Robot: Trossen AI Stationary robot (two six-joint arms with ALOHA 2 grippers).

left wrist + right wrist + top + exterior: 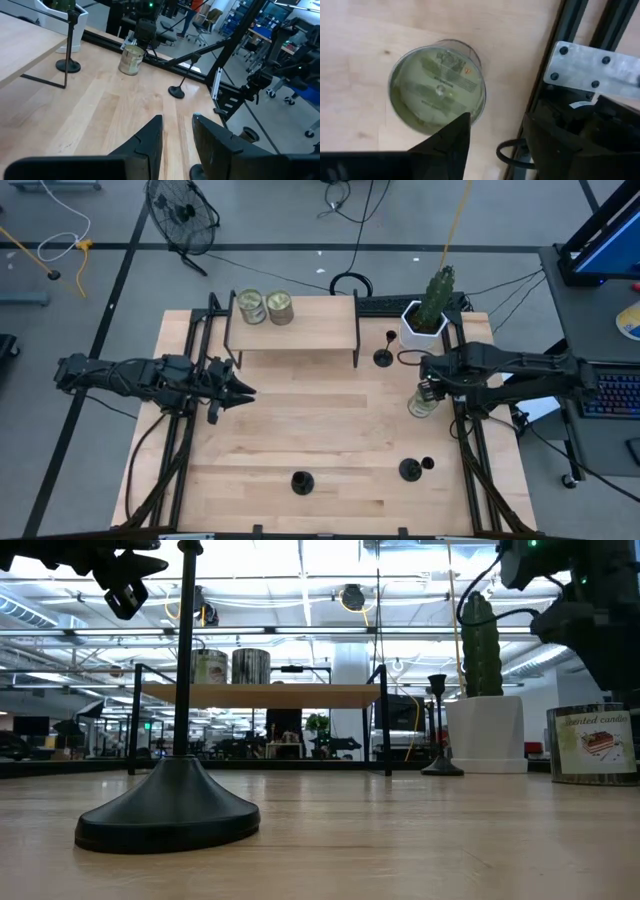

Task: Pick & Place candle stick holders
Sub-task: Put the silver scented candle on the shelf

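Note:
Three black candle stick holders stand on their disc bases on the wooden table: one by the shelf's right leg (383, 357), one near the front edge (302, 481) and one at the front right (409, 469). My left gripper (245, 392) is open and empty above the table's left part, pointing toward the right; its fingers show in the left wrist view (177, 132). My right gripper (426, 387) is open and hovers just above and beside a glass jar (437, 87) at the right edge. It touches nothing.
A low wooden shelf (293, 330) at the back carries two jars (250, 307) (280, 307). A white pot with a cactus (425, 320) stands at the back right. Black frame rails (470, 450) run along the table's left and right sides.

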